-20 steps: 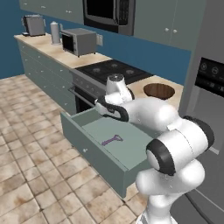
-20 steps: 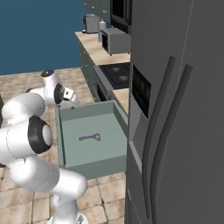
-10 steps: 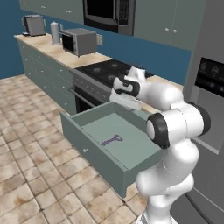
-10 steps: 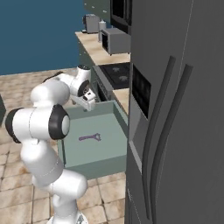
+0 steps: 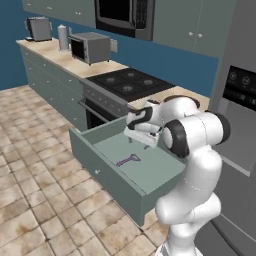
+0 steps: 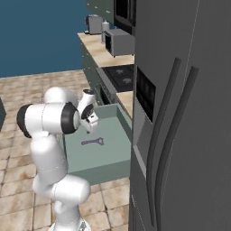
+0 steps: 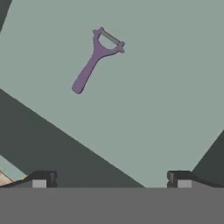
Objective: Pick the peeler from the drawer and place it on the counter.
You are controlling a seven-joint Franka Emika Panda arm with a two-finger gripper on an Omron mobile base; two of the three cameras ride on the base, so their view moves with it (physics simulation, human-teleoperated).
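Presently the gripper (image 7: 109, 179) hangs above the pulled-out drawer (image 5: 107, 172), fingers spread wide and empty, evidently lining up for a descent. Flat on the drawer floor lies the peeler (image 7: 95, 59) (forked head farthest from the fingertips). Alongside, the counter (image 5: 165, 95) adjoins a black stovetop (image 5: 131, 82); tiled floor (image 5: 35, 175) below.

in the left base view the gripper (image 5: 141, 138) fingers can be seen standing apart, and the arm covers the drawer's (image 5: 107, 167) far right corner and most of the bowl (image 5: 194, 100) on the counter (image 5: 165, 95). in the right base view the fridge (image 6: 180, 113) cuts off the drawer's right side and the counter beyond it. in the hand view only the two fingertips (image 7: 43, 178) show, and the drawer's walls run off the edges.
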